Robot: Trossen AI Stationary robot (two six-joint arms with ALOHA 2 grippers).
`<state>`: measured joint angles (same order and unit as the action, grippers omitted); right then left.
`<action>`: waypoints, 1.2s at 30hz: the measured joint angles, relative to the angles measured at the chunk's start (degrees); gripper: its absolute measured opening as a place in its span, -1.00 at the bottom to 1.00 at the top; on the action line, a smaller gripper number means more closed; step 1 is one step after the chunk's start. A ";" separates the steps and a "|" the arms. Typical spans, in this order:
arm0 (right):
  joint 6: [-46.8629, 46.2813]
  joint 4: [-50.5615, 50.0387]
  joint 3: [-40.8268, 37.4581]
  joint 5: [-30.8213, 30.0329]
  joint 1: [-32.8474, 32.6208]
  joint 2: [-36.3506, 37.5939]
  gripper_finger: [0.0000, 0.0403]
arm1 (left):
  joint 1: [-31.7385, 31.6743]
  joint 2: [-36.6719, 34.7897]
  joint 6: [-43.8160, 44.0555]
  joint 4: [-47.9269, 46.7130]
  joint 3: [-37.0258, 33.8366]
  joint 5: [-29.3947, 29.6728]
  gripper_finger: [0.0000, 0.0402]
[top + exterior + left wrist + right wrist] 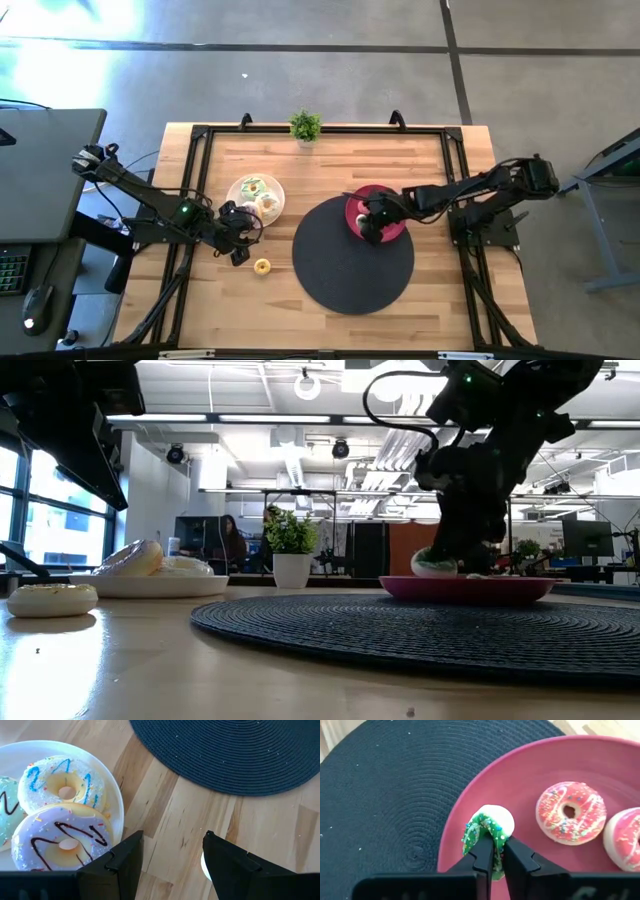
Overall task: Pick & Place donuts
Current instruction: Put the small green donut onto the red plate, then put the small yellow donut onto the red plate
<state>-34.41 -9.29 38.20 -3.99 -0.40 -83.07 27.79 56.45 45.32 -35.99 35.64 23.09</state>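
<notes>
The right pincer [494, 857] is clamped on a green-frosted donut [487, 831], its two fingers pressed against the ring's faces, holding it on edge over the near rim of the pink-red plate [530, 765]. The ring stands upright, its speckled green frosting facing sideways toward the dark woven mat [395, 795] and its pale underside toward the plate's middle. Two orange-red donuts lie flat on that plate: one [571, 812] with white drizzle and sprinkles, its hole facing up, and another [625, 837] partly cut off at the frame edge.

The left pincer [172, 865] hangs with its fingers apart above bare wood, just beside the white plate [112, 775]. On that plate lie a white donut with blue drizzle [64, 784], a lilac donut with dark drizzle [62, 842], and a pale green donut [7, 812], frosting upward, the lilac one tilted against the white one. A yellow donut [262, 266] lies flat on the wood near the left pincer, between the white plate and the mat.

The tabletop [430, 160] is light wood planks in a black frame, with the round mat covering its centre-right and the pink-red plate sitting on the mat's far edge. A small green potted plant [305, 126] stands at the far edge. Beyond the tabletop is an office with ceiling lights, monitors and a person [232, 540] seated far back
</notes>
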 joint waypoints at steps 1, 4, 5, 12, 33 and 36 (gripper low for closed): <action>0.02 -0.10 0.00 0.00 0.00 0.00 -0.86 | 0.00 0.00 0.00 0.00 0.00 0.00 -0.03; 0.31 -0.05 0.00 -1.23 0.00 0.00 -0.81 | 0.00 0.00 0.01 0.00 0.00 0.00 -0.03; 0.26 -0.12 0.00 -2.06 0.00 0.00 -0.79 | 0.00 0.00 0.01 0.00 0.00 0.00 -0.03; 1.31 -1.15 0.00 -3.67 0.00 0.00 -0.48 | 0.00 0.00 0.00 -0.01 -0.02 -0.02 -0.03; 1.41 7.91 -0.02 2.93 -1.22 -0.02 -0.03 | 0.18 3.09 -7.91 3.01 -0.09 -7.94 -0.03; 1.42 10.30 -0.02 3.05 -2.46 -0.02 -0.04 | 0.52 6.61 -11.57 6.80 -0.07 -8.90 -0.03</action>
<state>-32.99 1.01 38.17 -0.94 -2.87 -83.09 28.32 63.06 33.75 -29.19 35.57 14.20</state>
